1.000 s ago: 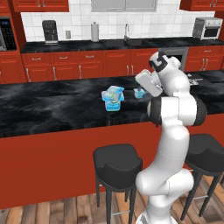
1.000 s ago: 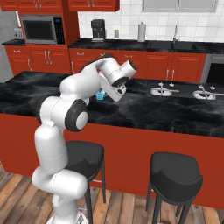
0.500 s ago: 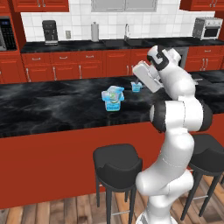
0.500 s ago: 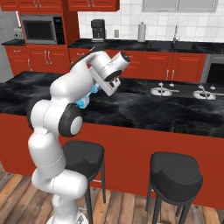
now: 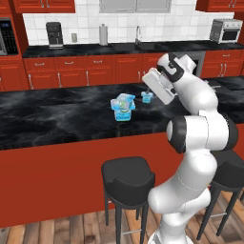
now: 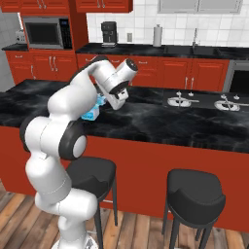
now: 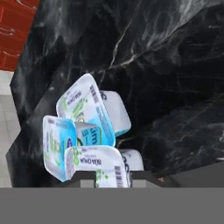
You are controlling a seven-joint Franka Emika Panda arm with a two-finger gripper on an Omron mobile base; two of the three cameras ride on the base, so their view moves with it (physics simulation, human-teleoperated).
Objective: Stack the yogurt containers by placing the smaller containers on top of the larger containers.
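Two yogurt containers sat together on the dark marbled surface (image 5: 57, 114), and a third was held in the gripper. The wide tub (image 5: 123, 113) stood near the middle of the surface with a second, mid-sized cup (image 7: 57, 146) crowded right against it. Whether that cup sat squarely on the lid or leaned at its side could not be told from these angles. The tiny cup (image 5: 147, 96) was apart from that pair, just beside it toward the arm, held in the gripper (image 5: 148, 93).

In the hand view the tiny cup filled the space between the two finger tips, label and barcode facing the camera. The jaws stood narrow on either side of it and held it, and the cup's base had left the surface.

The step in hand looked like carrying the tiny cup to the stack. Doing it well would mean keeping a steady hold on the cup and carrying it level. The cup should cross above the height of the pair, not into it. It should come down centred on the topmost lid, and the jaws should part only once it rested there, since a nudge could topple the crowded tubs.
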